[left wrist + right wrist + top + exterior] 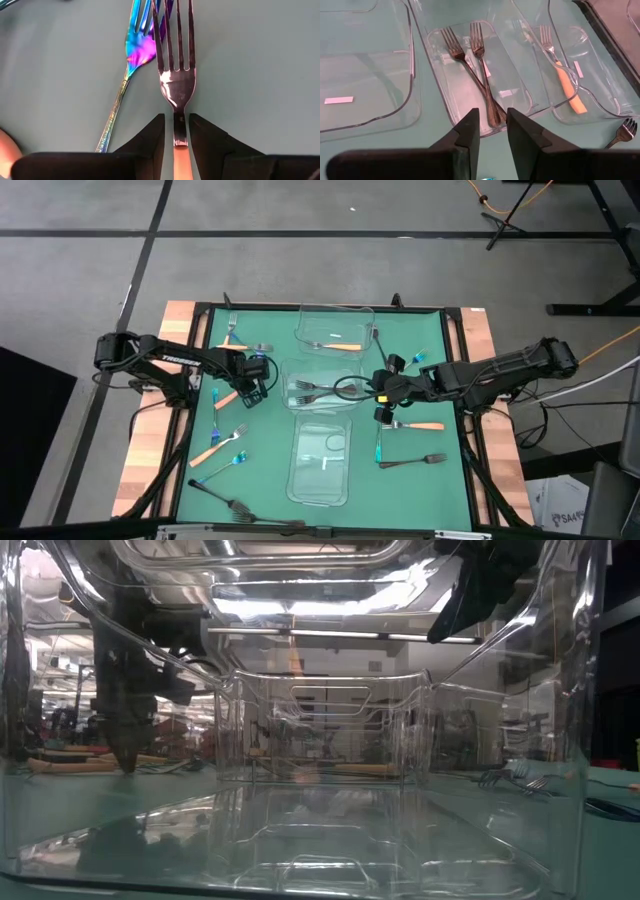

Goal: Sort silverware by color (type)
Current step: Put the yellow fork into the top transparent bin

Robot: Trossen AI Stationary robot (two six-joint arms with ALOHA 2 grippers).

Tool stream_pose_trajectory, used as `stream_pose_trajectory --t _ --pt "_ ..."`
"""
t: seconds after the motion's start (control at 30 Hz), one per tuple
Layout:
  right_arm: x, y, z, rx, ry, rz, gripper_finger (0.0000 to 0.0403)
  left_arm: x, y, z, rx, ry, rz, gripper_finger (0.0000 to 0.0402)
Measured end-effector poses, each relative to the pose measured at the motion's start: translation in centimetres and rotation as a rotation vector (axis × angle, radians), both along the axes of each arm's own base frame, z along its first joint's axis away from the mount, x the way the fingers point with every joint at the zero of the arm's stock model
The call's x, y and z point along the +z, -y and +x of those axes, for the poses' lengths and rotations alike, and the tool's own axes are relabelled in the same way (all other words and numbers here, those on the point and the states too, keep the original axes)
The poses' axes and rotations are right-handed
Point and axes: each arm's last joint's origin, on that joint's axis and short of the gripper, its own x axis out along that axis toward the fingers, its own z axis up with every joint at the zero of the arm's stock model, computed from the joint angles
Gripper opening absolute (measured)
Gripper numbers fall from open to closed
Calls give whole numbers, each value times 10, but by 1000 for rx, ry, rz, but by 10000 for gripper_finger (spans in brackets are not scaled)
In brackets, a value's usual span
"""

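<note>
Green mat (270, 470): left hand (176, 131) grips orange-handled fork (176, 75), iridescent fork (131, 60) touching.

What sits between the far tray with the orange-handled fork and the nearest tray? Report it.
The middle tray, holding two dark forks; the high view shows it, the right wrist view too.

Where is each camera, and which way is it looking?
High view: above, looking straight down at the green table mat; both arms show.
Low view: at table height, looking through a clear plastic container.
Left wrist view: the left gripper clamps an orange-handled silver fork.
Right wrist view: the open right gripper faces two dark grey metal forks, also seen from above.
</note>
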Motion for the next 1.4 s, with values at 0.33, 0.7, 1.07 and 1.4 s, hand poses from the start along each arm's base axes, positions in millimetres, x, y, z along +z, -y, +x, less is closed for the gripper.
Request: stream_pose_trajectory --t 0.33,0.7,1.07,1.4 --pt "0 0 0 0 0 0 88 0 0 0 2 2 0 79" --pt "0 0 0 0 0 0 88 1 0 1 3 8 -15 10" --pt "0 0 0 0 0 0 88 1 0 1 50 18 -23 7" --pt "0 0 0 0 0 0 88 2 1 1 54 31 -33 7"
